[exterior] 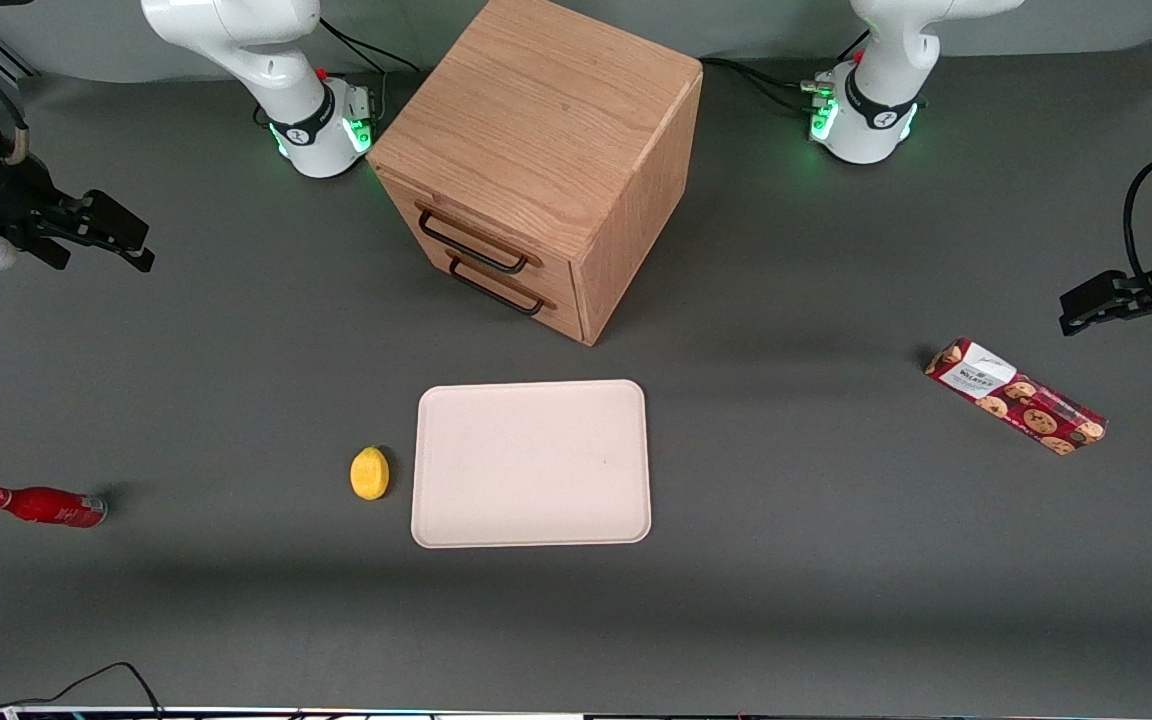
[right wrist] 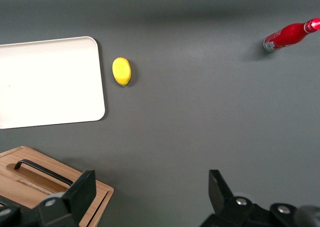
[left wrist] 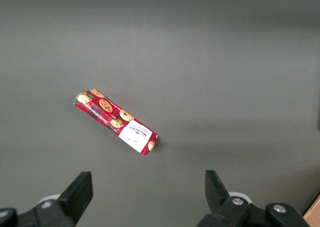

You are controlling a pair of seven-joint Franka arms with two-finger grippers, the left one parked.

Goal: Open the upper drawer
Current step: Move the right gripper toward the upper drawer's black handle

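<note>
The boxy oak cabinet (exterior: 546,110) stands at the back middle of the table. Its upper drawer (exterior: 496,237) is shut, with its thin black bar handle (exterior: 471,243) above the lower drawer's handle (exterior: 498,291). My right gripper (exterior: 141,245) hangs open and empty above the table, well off the cabinet toward the working arm's end. In the right wrist view the gripper (right wrist: 150,187) is open over bare table. A corner of the cabinet front (right wrist: 95,197) with one black handle (right wrist: 42,172) shows there. I cannot tell which drawer that handle belongs to.
A pale tray (exterior: 532,520) lies nearer the front camera than the cabinet, with a yellow lemon (exterior: 370,473) beside it. A red bottle (exterior: 44,506) lies toward the working arm's end. A cookie box (exterior: 1016,396) lies toward the parked arm's end.
</note>
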